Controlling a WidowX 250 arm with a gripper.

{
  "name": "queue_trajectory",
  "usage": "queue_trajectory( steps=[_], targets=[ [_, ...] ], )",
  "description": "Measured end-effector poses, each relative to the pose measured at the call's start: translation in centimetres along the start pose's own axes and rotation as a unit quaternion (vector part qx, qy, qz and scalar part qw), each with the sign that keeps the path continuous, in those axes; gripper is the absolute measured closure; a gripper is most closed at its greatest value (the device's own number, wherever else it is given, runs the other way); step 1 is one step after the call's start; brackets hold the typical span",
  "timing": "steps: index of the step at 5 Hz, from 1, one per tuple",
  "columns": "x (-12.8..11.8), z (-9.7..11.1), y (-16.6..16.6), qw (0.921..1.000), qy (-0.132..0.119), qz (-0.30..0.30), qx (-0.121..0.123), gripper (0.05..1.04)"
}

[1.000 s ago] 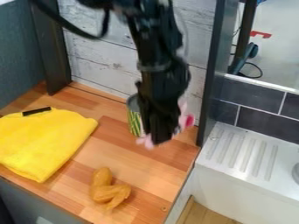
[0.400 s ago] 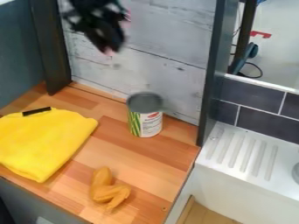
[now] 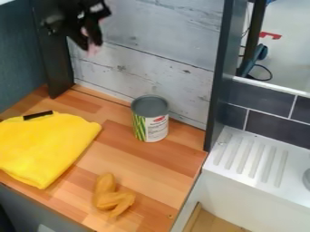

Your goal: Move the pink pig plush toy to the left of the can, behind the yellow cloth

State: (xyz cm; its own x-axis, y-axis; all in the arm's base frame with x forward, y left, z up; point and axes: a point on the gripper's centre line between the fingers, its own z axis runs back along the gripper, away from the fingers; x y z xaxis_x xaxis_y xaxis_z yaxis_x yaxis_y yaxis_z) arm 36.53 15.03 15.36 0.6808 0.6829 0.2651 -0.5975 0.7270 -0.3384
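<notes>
Camera view: the tool [image 3: 89,41] is located at the upper left, raised above the table [image 3: 145,161] and in front of the wall [image 3: 151,54]. Its fingers are closed on a pink item [image 3: 93,48], mostly hidden by them; the visible part hangs below the fingertips. In the view, the tool overlaps the inner side of the dark left post [image 3: 53,68]; whether it touches the post cannot be told. The can [image 3: 151,129] stands upright on the table, near the wall, with its grey top facing up. It is set apart from the dark right post [image 3: 216,90], with table surface between. The yellow cloth [image 3: 45,145] lies folded at the left, below the left post in the view; a black strip [image 3: 37,115] rests along its rear edge. One cloth corner points toward the front edge of the table and lies near it. The wing [image 3: 112,197] lies near the front edge, well apart from the can and the cloth. A band of bare wood runs diagonally from the rear left between cloth and can, then widens on both sides of the wing. The right table edge borders the white sink [image 3: 248,158], whose ridged top adjoins the dark tiles [image 3: 272,122].
</notes>
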Motion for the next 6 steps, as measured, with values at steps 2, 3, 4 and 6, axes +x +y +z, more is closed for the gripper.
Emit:
queue_trajectory(
  steps=[2, 3, 4, 6],
  targets=[
    [0.6, -2.5, 2.3, 0.9776, -0.061, 0.188, 0.071, 0.779],
    [0.5, -3.7, 2.8, 0.9647, -0.081, 0.245, 0.054, 0.779],
    [0.1, -5.2, 3.0, 0.9445, -0.104, 0.308, 0.048, 0.779],
    [-2.4, -8.7, 2.4, 0.9094, -0.158, 0.355, 0.149, 0.779]
  ],
)
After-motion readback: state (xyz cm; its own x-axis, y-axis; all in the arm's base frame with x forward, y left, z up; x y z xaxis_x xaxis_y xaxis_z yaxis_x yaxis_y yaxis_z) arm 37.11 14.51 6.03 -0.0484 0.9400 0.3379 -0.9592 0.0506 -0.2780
